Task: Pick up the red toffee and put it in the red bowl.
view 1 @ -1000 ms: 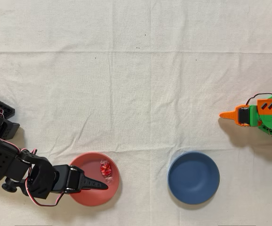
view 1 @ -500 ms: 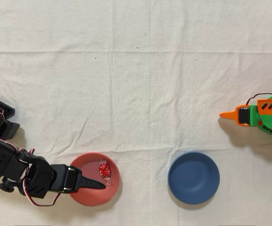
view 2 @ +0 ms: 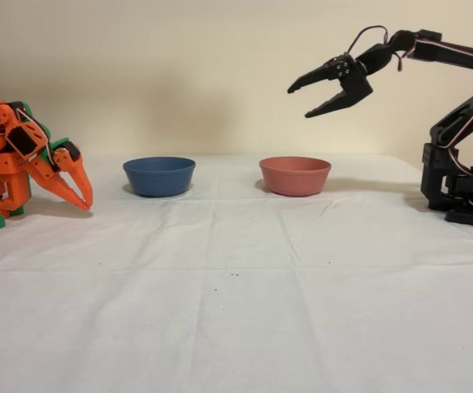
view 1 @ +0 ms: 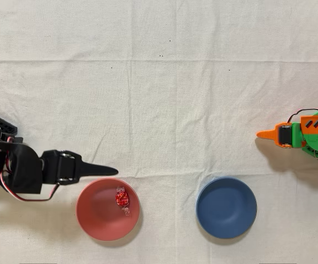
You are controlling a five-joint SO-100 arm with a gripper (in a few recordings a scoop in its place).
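Toffee (view 1: 122, 198) lies inside the red bowl (view 1: 96, 217), right of centre in my overhead view, its clear wrapper ends hard to pick out against the bowl. From the fixed view the bowl's (view 2: 295, 175) wall hides the sweet from me. My end effector (view 2: 304, 98) hangs high above the desk (view 2: 236, 311) with its jaws apart and nothing between them; seen from overhead (view 1: 107, 171), the jaws stack into one dark point just beyond the bowl's upper-left rim, so I read the gap from the side only. My arm's base is cut off at the frame edge. A blue bowl (view 1: 226, 207) sits well apart, and the idle orange arm (view 2: 24, 160) is cropped too.
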